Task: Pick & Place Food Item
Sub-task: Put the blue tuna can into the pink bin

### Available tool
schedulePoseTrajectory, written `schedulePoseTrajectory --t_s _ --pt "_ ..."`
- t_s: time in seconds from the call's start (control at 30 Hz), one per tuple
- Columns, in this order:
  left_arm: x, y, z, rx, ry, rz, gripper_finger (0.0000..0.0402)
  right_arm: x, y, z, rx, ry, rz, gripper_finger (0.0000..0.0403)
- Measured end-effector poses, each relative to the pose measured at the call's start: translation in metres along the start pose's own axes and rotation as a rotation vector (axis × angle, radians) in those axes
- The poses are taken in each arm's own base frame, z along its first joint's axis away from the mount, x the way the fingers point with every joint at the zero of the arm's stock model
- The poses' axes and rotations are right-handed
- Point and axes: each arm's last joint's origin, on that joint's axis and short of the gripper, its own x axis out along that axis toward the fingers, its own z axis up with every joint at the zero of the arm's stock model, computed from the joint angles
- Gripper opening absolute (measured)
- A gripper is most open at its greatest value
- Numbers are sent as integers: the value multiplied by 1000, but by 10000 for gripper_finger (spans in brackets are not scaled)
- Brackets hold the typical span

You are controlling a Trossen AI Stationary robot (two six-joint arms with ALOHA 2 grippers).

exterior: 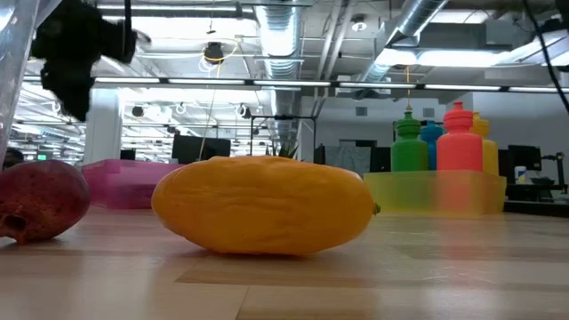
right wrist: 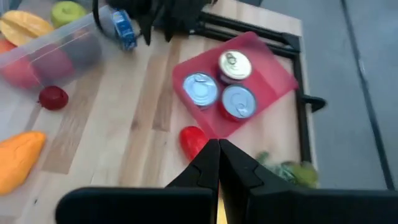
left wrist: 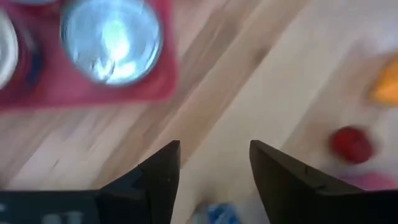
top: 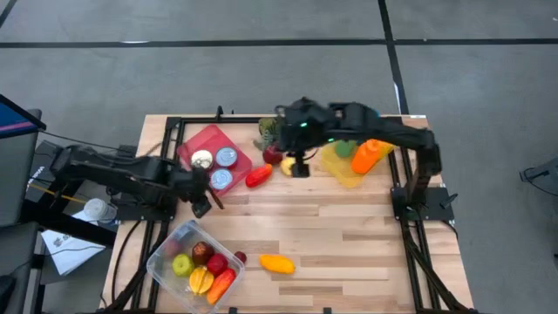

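Surface: wooden table (top: pixel 349 235) of pale planks on a dark frame, grey floor all round.
Left gripper (top: pixel 206 206): fingers (left wrist: pixel 163 177) parted with nothing between them, only bare wood; it hovers between the red tray (top: pixel 199 142) and the clear tub (top: pixel 164 257).
Right gripper (top: pixel 299 167): fingers pressed together, holding nothing, above the table near the far edge.
Mango (top: pixel 277 263): orange-yellow, lying on the wood toward the near edge, well apart from both grippers, just beside the tub.
Small red fruit (top: pixel 240 257): between the mango and the tub, on the table.
Red pepper (top: pixel 259 175): just beside the right gripper, toward the tray.
Cans (right wrist: pixel 201 89): three, upright on the tray, near the left gripper.
Tub contents: green, red and yellow fruit.
Yellow bin (top: pixel 342 170): beyond the right gripper, holding bottles.
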Motion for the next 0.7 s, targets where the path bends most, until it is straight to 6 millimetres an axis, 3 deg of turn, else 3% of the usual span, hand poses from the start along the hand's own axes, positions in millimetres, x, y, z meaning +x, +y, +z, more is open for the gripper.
schedulePoseTrajectory --t_s 0.23,0.4,0.7 --pt "46 -11 3 -35 433 75 211 -61 -3 -11 30 -13 -17 0" --pt "67 -15 4 23 555 88 258 -92 -6 -20 61 -27 -43 0" --pt "74 -14 11 -105 712 -16 331 -109 -6 -32 75 63 -104 0"
